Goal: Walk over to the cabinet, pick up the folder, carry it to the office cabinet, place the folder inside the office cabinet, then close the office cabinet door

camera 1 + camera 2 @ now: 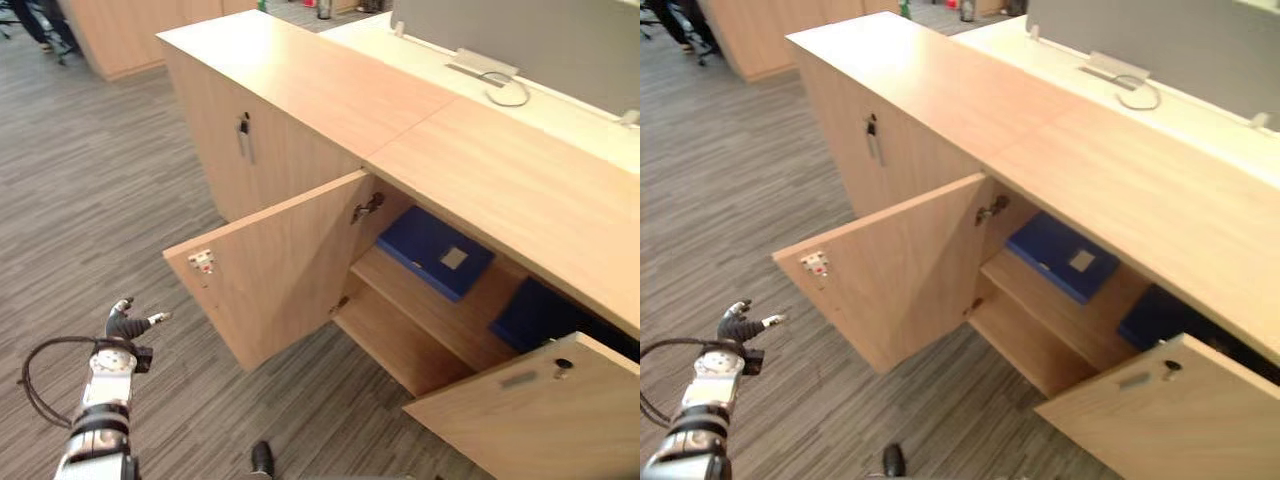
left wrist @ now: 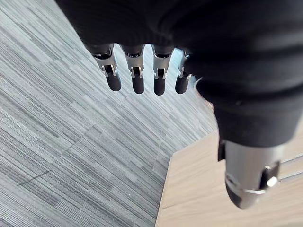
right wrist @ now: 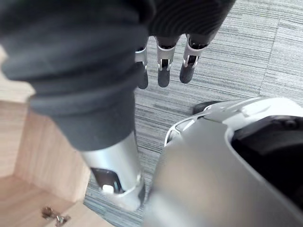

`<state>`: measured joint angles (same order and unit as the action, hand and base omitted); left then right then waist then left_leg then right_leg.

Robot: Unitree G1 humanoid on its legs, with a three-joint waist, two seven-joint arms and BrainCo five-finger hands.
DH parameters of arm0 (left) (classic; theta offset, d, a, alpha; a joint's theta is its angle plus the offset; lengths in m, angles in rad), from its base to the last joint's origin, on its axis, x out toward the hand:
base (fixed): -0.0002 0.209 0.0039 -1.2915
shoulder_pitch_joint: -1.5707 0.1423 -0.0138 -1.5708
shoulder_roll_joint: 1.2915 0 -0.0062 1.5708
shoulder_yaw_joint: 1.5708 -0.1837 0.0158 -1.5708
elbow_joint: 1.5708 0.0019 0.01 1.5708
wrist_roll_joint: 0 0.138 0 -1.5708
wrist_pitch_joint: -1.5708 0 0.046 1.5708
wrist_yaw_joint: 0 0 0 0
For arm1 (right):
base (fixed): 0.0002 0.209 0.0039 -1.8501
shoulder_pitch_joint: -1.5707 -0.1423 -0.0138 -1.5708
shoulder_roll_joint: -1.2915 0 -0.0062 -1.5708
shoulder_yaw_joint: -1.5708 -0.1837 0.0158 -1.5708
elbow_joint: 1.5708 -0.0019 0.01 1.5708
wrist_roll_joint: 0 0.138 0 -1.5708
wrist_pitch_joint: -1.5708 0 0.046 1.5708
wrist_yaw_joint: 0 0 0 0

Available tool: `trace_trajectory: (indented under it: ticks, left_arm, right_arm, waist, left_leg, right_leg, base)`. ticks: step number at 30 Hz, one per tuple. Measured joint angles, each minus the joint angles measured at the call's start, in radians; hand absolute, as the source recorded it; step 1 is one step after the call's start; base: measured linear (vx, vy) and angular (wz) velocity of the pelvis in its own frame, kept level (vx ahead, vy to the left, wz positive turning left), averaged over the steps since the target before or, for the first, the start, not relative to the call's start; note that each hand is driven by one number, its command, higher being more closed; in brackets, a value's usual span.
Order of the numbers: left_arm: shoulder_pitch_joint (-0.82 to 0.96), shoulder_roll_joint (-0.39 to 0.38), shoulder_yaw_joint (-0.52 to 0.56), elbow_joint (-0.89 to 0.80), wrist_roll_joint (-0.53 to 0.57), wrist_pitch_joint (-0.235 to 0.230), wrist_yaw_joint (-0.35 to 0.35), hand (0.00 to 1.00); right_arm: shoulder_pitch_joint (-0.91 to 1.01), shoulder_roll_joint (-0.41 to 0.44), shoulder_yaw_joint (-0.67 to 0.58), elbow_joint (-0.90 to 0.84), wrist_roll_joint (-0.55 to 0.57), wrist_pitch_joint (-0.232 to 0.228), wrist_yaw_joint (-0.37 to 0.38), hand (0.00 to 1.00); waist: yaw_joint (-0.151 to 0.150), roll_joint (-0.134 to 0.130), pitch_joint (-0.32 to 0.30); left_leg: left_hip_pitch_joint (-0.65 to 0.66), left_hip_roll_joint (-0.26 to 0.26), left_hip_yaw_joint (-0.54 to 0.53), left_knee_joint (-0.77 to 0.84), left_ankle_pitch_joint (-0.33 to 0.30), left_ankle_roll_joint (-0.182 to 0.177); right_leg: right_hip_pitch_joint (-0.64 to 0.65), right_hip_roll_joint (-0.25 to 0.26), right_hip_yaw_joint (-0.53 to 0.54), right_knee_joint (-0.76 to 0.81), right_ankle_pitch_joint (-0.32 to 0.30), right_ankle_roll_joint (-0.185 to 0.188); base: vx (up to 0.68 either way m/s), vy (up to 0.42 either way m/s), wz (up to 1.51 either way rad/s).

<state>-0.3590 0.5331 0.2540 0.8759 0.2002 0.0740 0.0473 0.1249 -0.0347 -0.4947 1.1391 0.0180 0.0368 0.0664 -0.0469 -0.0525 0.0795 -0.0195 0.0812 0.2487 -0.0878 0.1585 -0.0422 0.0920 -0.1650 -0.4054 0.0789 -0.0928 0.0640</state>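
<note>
The cabinet (image 1: 300, 70) stands with both doors swung out: the left door (image 1: 270, 270) juts over the floor (image 1: 90, 200) toward me, and so does the right door (image 1: 540, 420). Inside the cabinet, on its upper shelf, the blue folder (image 1: 435, 252) lies flat (a second blue folder (image 1: 535, 315) sits to its right), so I judge only closing is left. My left hand (image 1: 125, 325) hovers outside the cabinet, near the left door's free edge, fingers (image 2: 137, 80) straight, apart and empty; it is the nearer one, with nothing between. My right hand (image 3: 163, 71) hangs low, fingers loose, holding nothing.
</note>
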Motion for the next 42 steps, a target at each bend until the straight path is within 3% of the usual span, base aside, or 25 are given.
trace_trajectory:
  ticks: [2, 5, 7, 10, 17, 24, 26, 29, 31, 34, 35, 38, 42]
  left_arm:
    - [-0.071, 0.018, -0.031, 0.082, -0.003, 0.001, 0.004, 0.00]
    - [-0.128, 0.046, -0.076, 0.128, -0.004, 0.001, 0.000, 0.00]
    - [-0.164, 0.048, -0.124, 0.127, -0.005, -0.004, -0.007, 0.00]
    - [-0.191, 0.048, -0.232, 0.050, -0.037, -0.007, -0.035, 0.00]
    - [-0.174, 0.016, -0.311, -0.044, -0.040, -0.005, -0.045, 0.00]
    - [0.026, 0.008, -0.526, -0.430, -0.011, -0.005, -0.020, 0.00]
    - [0.081, 0.003, -0.605, -0.517, -0.031, -0.036, -0.031, 0.00]
    - [0.159, -0.040, -0.769, -0.633, -0.077, -0.105, -0.080, 0.00]
    - [0.182, -0.084, -0.834, -0.649, -0.120, -0.122, -0.110, 0.00]
    - [0.234, -0.162, -0.974, -0.649, -0.198, -0.140, -0.207, 0.00]
    - [0.271, -0.219, -1.032, -0.643, -0.251, -0.146, -0.230, 0.00]
    - [0.264, -0.284, -1.087, -0.639, -0.279, -0.171, -0.290, 0.00]
    - [0.272, -0.294, -1.146, -0.589, -0.303, -0.191, -0.312, 0.00]
  right_arm:
    - [0.000, -0.010, -0.054, 0.015, 0.001, 0.000, 0.001, 0.00]
    - [0.018, -0.043, -0.076, 0.033, 0.003, 0.002, 0.003, 0.00]
    - [0.039, -0.049, -0.106, 0.034, 0.007, 0.002, 0.004, 0.00]
    - [0.049, -0.038, -0.129, 0.034, 0.013, 0.002, 0.004, 0.00]
    - [0.055, -0.004, -0.146, 0.032, 0.013, 0.001, 0.004, 0.00]
    - [0.051, 0.000, -0.139, 0.030, 0.013, -0.010, -0.022, 0.00]
    - [0.042, 0.002, -0.134, 0.032, 0.010, -0.017, -0.037, 0.00]
    - [0.022, 0.003, -0.109, 0.034, 0.007, -0.020, -0.054, 0.00]
    - [0.015, 0.003, -0.089, 0.033, 0.003, -0.023, -0.059, 0.00]
    - [0.014, -0.001, -0.019, 0.033, 0.003, -0.029, -0.072, 0.00]
    - [0.005, -0.004, 0.019, 0.033, 0.002, -0.031, -0.075, 0.00]
    - [-0.004, -0.003, 0.052, 0.033, 0.003, -0.039, -0.080, 0.00]
    - [-0.014, -0.014, 0.110, 0.034, 0.001, -0.043, -0.091, 0.00]
  waist:
    - [-0.008, 0.021, -0.002]
    - [-0.013, 0.065, 0.003]
    - [-0.015, 0.073, -0.002]
    - [-0.016, 0.058, 0.004]
    - [0.002, 0.036, 0.002]
    - [0.035, 0.030, -0.002]
    - [0.039, 0.029, -0.003]
    - [0.038, 0.029, -0.005]
    - [0.036, 0.029, -0.007]
    - [0.011, 0.028, -0.030]
    - [-0.003, 0.028, -0.038]
    - [-0.020, 0.028, -0.039]
    - [-0.024, 0.030, -0.044]
  left_leg:
    - [0.007, 0.019, 0.015, -0.001, 0.006, -0.022]
    - [0.007, 0.039, 0.026, -0.005, 0.008, -0.026]
    - [0.009, 0.043, 0.026, -0.005, 0.008, -0.027]
    - [0.008, 0.037, 0.033, -0.006, 0.008, -0.027]
    - [0.002, 0.006, 0.032, -0.006, 0.003, -0.018]
    - [-0.013, -0.048, 0.004, -0.005, 0.008, -0.003]
    - [-0.013, -0.064, -0.008, -0.006, 0.013, 0.004]
    - [-0.013, -0.081, -0.022, -0.007, 0.015, 0.021]
    - [-0.013, -0.083, -0.022, -0.007, 0.016, 0.025]
    - [-0.015, -0.082, -0.020, -0.007, 0.013, 0.030]
    - [-0.015, -0.079, -0.015, -0.007, 0.008, 0.037]
    - [-0.015, -0.072, -0.010, -0.007, 0.008, 0.038]
    - [-0.012, -0.057, 0.001, -0.007, 0.011, 0.033]
  right_leg:
    - [-0.002, 0.015, 0.016, -0.002, -0.009, 0.014]
    - [-0.008, 0.034, 0.027, -0.004, -0.009, 0.012]
    - [-0.007, 0.037, 0.027, -0.003, -0.007, 0.010]
    - [-0.010, 0.031, 0.032, -0.009, 0.004, 0.008]
    - [-0.001, 0.007, 0.028, -0.036, 0.022, 0.029]
    - [0.011, -0.045, -0.004, -0.039, 0.041, 0.059]
    - [0.020, -0.059, -0.018, -0.039, 0.047, 0.069]
    - [0.028, -0.074, -0.032, -0.040, 0.050, 0.073]
    - [0.027, -0.076, -0.029, -0.042, 0.047, 0.076]
    - [0.027, -0.072, -0.024, -0.057, 0.044, 0.073]
    - [0.027, -0.068, -0.014, -0.068, 0.044, 0.072]
    - [0.025, -0.056, 0.001, -0.082, 0.046, 0.064]
    - [0.025, -0.041, 0.007, -0.092, 0.066, 0.036]
  base:
    - [-0.08, -0.102, -0.25]
    - [-0.07, -0.089, -0.18]
    - [-0.07, -0.015, -0.01]
    - [-0.06, 0.046, -0.04]
    - [-0.02, 0.057, 0.05]
    - [0.01, 0.075, 0.19]
    - [-0.04, 0.086, 0.24]
    - [-0.12, 0.089, 0.15]
    - [-0.12, 0.043, -0.06]
    - [-0.06, 0.008, -0.10]
    - [-0.03, -0.004, -0.18]
    - [-0.01, -0.027, -0.17]
    - [0.04, -0.058, -0.07]
